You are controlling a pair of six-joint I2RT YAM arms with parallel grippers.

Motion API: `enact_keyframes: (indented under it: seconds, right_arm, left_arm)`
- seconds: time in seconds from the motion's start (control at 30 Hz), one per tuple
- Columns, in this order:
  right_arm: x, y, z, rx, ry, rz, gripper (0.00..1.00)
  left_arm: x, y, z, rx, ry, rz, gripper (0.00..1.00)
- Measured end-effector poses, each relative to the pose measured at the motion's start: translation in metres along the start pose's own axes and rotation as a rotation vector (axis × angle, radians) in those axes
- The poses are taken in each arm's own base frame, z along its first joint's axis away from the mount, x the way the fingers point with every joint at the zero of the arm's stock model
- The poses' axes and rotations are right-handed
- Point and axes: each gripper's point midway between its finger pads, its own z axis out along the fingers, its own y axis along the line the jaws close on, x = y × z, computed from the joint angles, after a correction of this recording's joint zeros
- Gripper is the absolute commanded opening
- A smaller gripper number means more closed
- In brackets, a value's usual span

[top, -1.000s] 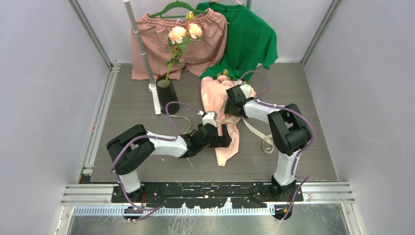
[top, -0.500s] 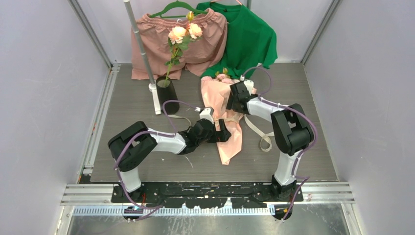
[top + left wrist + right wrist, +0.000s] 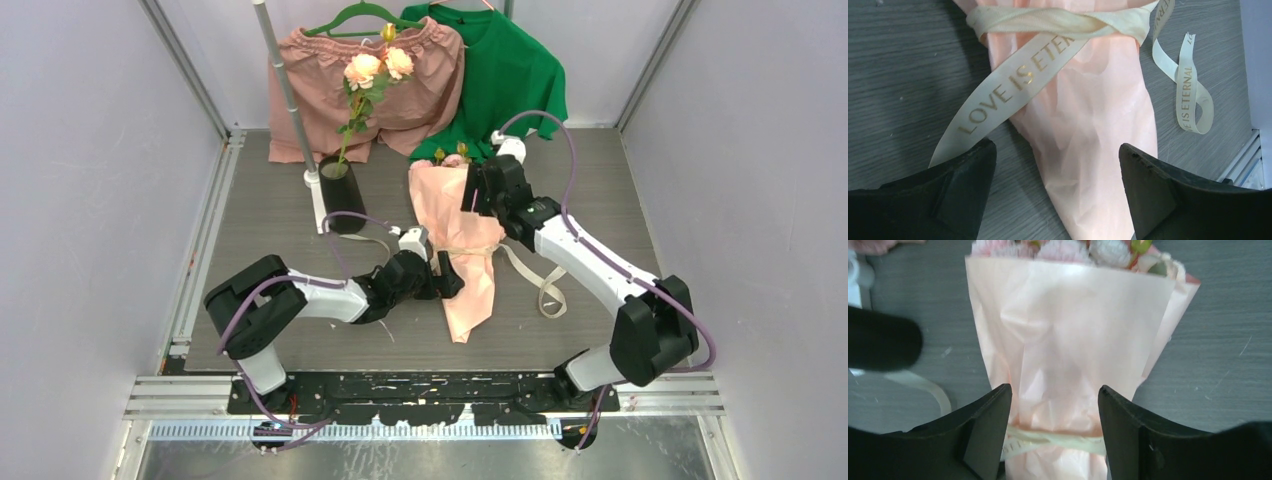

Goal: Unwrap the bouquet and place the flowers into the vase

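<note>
The bouquet (image 3: 462, 240) lies on the table, a salmon-pink paper cone with a cream ribbon (image 3: 1048, 22) round its waist. The flowers (image 3: 1058, 247) show as pink rose heads at its far, open end. My left gripper (image 3: 447, 280) is open, its jaws either side of the cone's narrow tail (image 3: 1098, 165), just below the ribbon. Over the wide upper part my right gripper (image 3: 480, 195) is open, its black fingers (image 3: 983, 435) well above the paper. The black vase (image 3: 342, 200) stands at the back left and holds a stem of peach-cream roses.
A grey pole (image 3: 288, 100) on a white base stands right beside the vase. Pink shorts (image 3: 310, 90) on a green hanger and a green T-shirt (image 3: 515, 85) hang at the back. A loose ribbon tail (image 3: 545, 290) curls right of the bouquet. Walls close in both sides.
My right arm has stretched out and its gripper has moved toward the bouquet's far end, jaws slightly narrower. My left gripper has hardly moved.
</note>
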Motion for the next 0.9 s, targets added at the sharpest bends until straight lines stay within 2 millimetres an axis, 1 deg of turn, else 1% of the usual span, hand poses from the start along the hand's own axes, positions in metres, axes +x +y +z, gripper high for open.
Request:
enact_keyframes:
  seconds: [0.03,0.1,0.13,0.17,0.2,0.23,0.3,0.37,0.43,0.53,0.6,0.7,0.9]
  right_arm:
    - [0.007,0.000,-0.004,-0.001,0.018,-0.023,0.69]
    - [0.027,0.001,-0.009,0.000,0.068,-0.084,0.70]
    - [0.043,0.002,-0.012,0.001,0.105,-0.126,0.69]
    - [0.054,0.001,-0.014,0.002,0.131,-0.152,0.69]
    - [0.071,-0.001,-0.019,0.003,0.170,-0.189,0.69]
    - [0.085,-0.004,-0.024,0.007,0.206,-0.217,0.66]
    - [0.101,-0.008,-0.034,0.005,0.245,-0.250,0.64]
    - [0.107,-0.015,-0.045,0.010,0.260,-0.260,0.63]
    - [0.106,-0.020,-0.053,0.015,0.248,-0.257,0.63]
    - [0.104,-0.027,-0.056,0.034,0.231,-0.256,0.63]
    - [0.110,-0.033,-0.053,0.058,0.243,-0.270,0.60]
    - [0.122,-0.039,-0.044,0.090,0.278,-0.297,0.59]
    - [0.140,-0.046,-0.027,0.134,0.329,-0.338,0.58]
  left_arm:
    - [0.001,0.001,-0.002,-0.001,0.002,-0.003,0.93]
    - [0.003,0.003,-0.008,-0.004,0.006,-0.009,0.93]
    - [0.004,0.004,-0.011,-0.008,0.010,-0.009,0.93]
    - [0.005,0.005,-0.014,-0.011,0.014,-0.009,0.93]
    - [0.006,0.007,-0.016,-0.016,0.017,-0.007,0.93]
    - [0.007,0.009,-0.019,-0.024,0.022,-0.006,0.93]
    - [0.008,0.012,-0.023,-0.038,0.028,-0.004,0.93]
    - [0.008,0.014,-0.026,-0.050,0.033,-0.002,0.93]
    - [0.011,0.016,-0.031,-0.058,0.042,0.001,0.93]
    - [0.011,0.017,-0.039,-0.062,0.044,0.003,0.93]
    - [0.010,0.016,-0.045,-0.059,0.038,0.005,0.92]
    - [0.004,0.015,-0.053,-0.058,0.012,0.003,0.92]
    - [0.005,0.021,-0.057,-0.083,0.005,0.010,0.92]
